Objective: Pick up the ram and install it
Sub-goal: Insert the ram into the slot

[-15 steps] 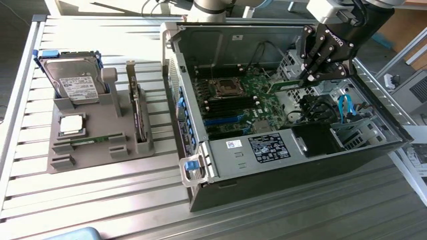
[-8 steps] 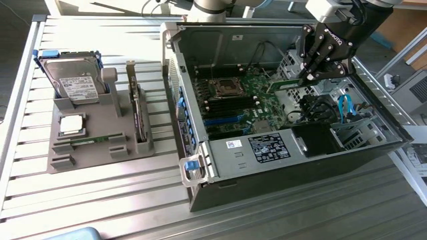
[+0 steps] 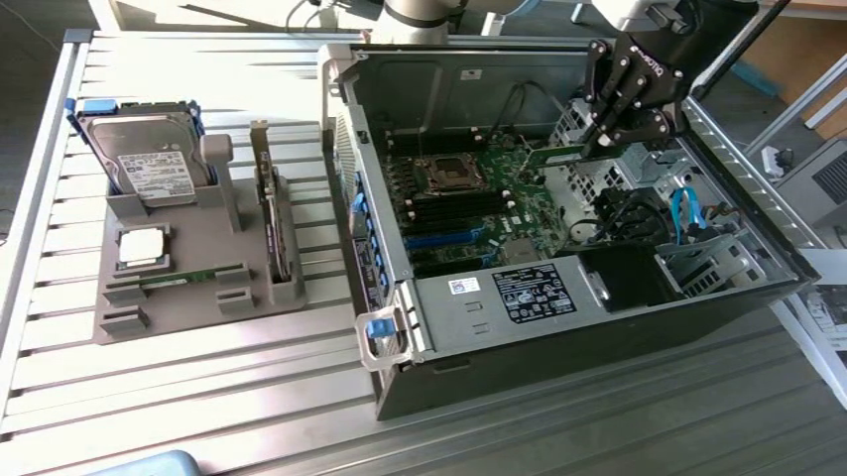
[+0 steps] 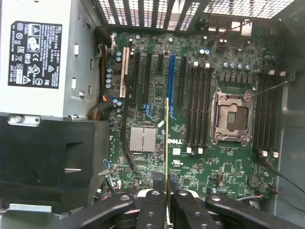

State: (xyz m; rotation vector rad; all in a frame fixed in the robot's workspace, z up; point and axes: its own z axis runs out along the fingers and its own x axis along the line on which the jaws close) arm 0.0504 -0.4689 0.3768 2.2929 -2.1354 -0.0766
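The black two-fingered gripper (image 3: 602, 144) (image 4: 167, 188) is seen closed narrowly on the thin green ram stick (image 3: 556, 154) (image 4: 167, 138), which is pinched between its fingertips. The stick is held inside the open black-and-silver computer case (image 3: 437, 327), over the green motherboard (image 3: 490, 188) (image 4: 228, 167), near the square metal processor socket (image 3: 443, 174) (image 4: 232, 117). A grey parts tray (image 3: 198, 307) carrying a silver hard drive (image 3: 153, 159) is set beside the case, at the exterior view's left.
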